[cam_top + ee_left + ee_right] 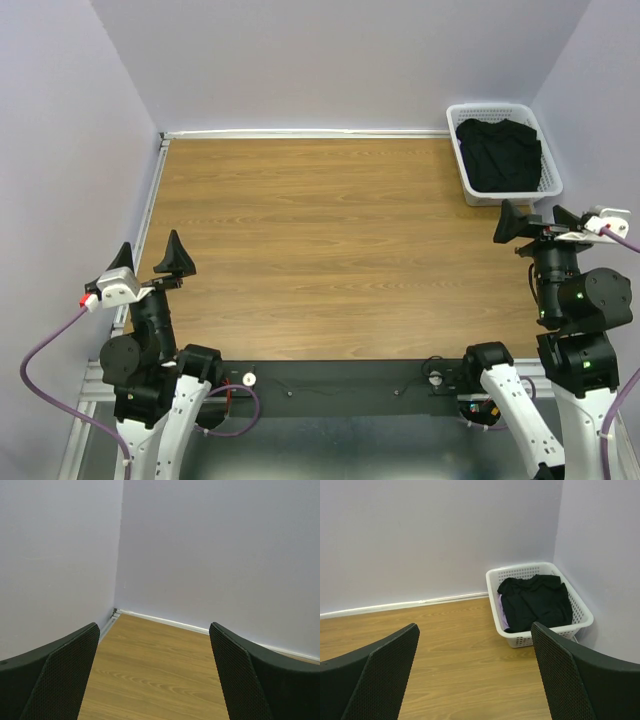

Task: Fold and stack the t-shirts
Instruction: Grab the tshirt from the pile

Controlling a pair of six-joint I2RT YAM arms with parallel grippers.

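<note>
Presently left jaws and right jaws are held released; the black t-shirt (537,602) ahead of the right jaws is best pinched at one fold.

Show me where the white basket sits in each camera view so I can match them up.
Top external: basket at the far right corner of the table, with a black t-shirt inside.
Left wrist: not in view.
Right wrist: basket right of centre, mid-height.
Shared landmark: the white strip along the table's far edge shows in all three.
</note>
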